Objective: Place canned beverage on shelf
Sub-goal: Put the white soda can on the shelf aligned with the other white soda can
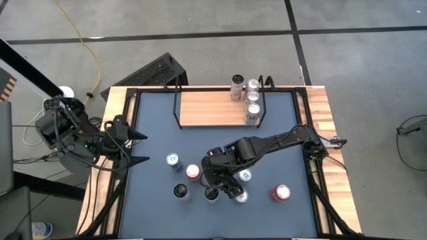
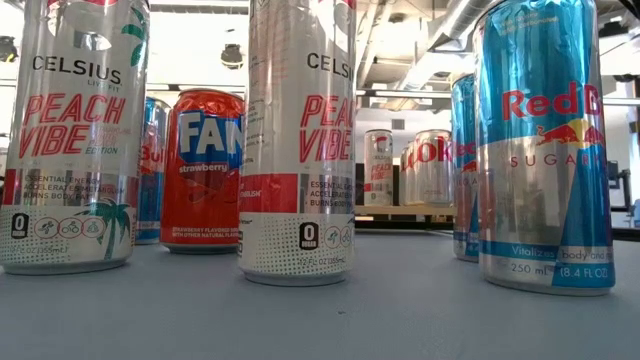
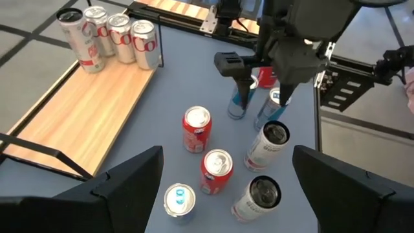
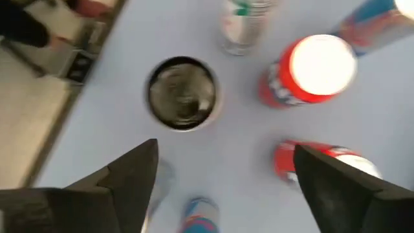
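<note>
in the high view the shelf (image 1: 217, 109) sits at the tabletop's far edge with four cans (image 1: 251, 100) grouped at its right end, so part of the job looks done, while about seven cans (image 1: 193, 173) are on the near half of the table (image 1: 153, 143) waiting. the right gripper (image 1: 223, 189) hovers over that cluster, near a slim blue can (image 1: 244, 176); the left gripper (image 1: 140, 148) waits at the left edge. the low view shows two tall celsius cans (image 2: 298, 140), a red fanta can (image 2: 203, 170), red bull cans, and the shelf behind. in the left wrist view the left fingers (image 3: 126, 178) are spread wide with nothing between. in the right wrist view the right fingers (image 4: 123, 178) are also apart and empty above a dark-topped can (image 4: 182, 94), so no can is held yet.
</note>
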